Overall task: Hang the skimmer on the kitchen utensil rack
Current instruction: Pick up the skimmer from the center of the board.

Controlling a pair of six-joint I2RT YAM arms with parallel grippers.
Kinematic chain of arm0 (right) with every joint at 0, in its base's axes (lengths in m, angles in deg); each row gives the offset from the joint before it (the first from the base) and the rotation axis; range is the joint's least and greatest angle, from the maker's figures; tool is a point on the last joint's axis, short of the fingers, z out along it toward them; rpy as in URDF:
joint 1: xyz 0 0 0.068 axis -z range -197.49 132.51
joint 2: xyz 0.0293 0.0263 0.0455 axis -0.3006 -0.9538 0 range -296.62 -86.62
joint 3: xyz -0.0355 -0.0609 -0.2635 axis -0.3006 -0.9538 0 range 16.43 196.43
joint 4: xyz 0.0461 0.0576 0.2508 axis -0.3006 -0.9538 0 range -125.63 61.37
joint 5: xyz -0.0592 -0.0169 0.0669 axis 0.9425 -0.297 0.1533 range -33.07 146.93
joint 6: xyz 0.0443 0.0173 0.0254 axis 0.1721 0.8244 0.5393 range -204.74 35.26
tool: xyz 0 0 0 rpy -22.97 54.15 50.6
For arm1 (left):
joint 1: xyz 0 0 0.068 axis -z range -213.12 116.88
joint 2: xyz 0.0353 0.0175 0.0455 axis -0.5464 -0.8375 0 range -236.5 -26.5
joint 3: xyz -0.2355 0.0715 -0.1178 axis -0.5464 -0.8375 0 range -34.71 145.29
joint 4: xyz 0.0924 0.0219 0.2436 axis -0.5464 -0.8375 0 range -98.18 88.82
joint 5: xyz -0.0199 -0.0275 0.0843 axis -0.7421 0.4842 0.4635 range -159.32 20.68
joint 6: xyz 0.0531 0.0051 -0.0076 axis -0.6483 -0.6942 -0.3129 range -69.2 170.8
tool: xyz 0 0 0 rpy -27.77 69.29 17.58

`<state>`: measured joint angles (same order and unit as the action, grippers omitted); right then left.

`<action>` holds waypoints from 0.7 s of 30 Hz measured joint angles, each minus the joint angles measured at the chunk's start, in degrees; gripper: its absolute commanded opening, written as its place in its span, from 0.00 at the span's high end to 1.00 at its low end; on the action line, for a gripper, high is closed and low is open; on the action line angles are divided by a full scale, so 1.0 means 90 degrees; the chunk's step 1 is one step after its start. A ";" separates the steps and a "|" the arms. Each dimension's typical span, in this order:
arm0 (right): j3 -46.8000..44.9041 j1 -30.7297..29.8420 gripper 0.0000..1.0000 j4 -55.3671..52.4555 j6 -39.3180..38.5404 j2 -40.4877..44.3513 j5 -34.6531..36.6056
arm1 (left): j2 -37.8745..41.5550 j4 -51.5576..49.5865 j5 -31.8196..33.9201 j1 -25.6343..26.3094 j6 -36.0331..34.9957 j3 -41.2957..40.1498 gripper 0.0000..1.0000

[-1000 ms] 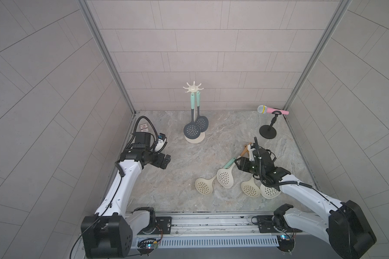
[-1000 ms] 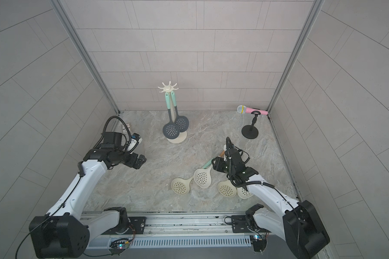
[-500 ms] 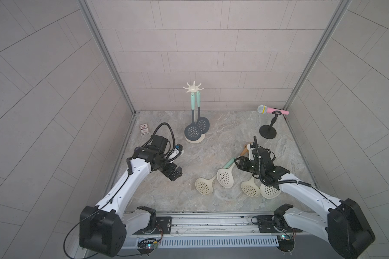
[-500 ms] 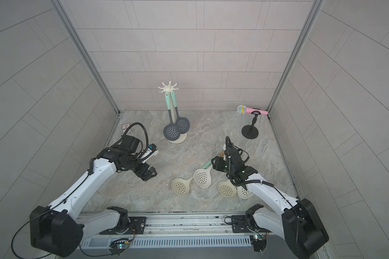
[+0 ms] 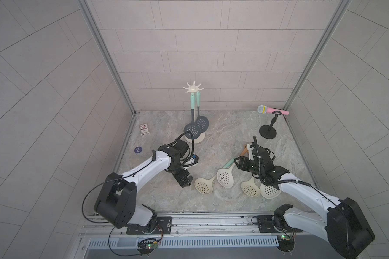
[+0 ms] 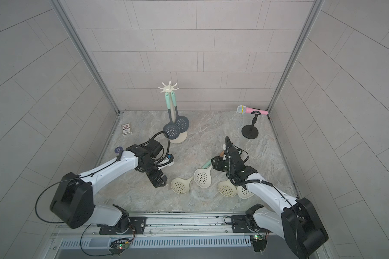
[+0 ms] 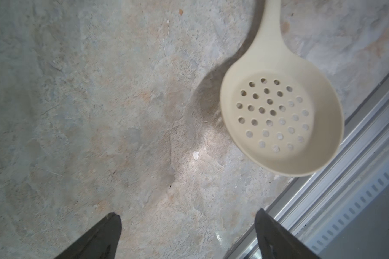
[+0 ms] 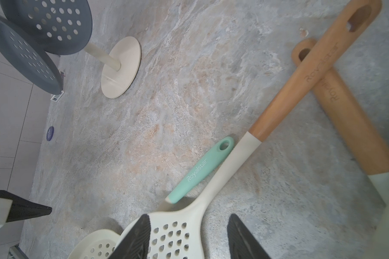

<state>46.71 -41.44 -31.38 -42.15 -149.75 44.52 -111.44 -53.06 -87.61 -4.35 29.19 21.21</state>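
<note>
The cream kitchen utensil rack [image 5: 193,88] stands at the back, its base [image 8: 121,67] on the marble table, with two dark grey skimmers [image 5: 195,127] hanging from its hooks. Several cream skimmers lie on the table in front. My left gripper [image 5: 185,182] [image 7: 189,224] is open and empty, just left of the head of the mint-handled skimmer [image 5: 203,185] [image 7: 281,121]. My right gripper [image 5: 236,162] [image 8: 186,235] hovers open over the head of a wooden-handled skimmer [image 5: 225,178] [image 8: 279,107], with table showing beside one finger. Two more skimmer heads [image 5: 250,189] lie under the right arm.
A pink toy microphone [image 5: 272,109] rests on a short black stand [image 5: 267,133] at the back right. A small card [image 5: 144,130] and a purple sticker [image 5: 138,149] lie by the left wall. A metal rail [image 5: 200,224] runs along the front edge.
My left arm has swung from the back left toward the front centre and now sits beside the leftmost cream skimmer. The right arm has barely moved.
</note>
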 measured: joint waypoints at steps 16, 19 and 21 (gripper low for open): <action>-0.0005 0.0000 0.44 0.0138 -0.0066 -0.0005 0.0015 | -0.1047 -0.0063 -0.0612 0.0109 0.0386 0.0663 0.01; -0.0012 0.0000 0.44 0.0141 -0.0066 -0.0005 0.0024 | -0.1124 -0.0102 -0.0724 0.0121 0.0423 0.0695 0.01; -0.0012 0.0000 0.44 0.0143 -0.0066 -0.0002 0.0024 | -0.1175 -0.0109 -0.0777 0.0160 0.0435 0.0714 0.04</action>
<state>46.60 -41.44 -30.09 -42.74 -149.77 44.74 -122.02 -54.04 -94.60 -2.90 33.11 27.64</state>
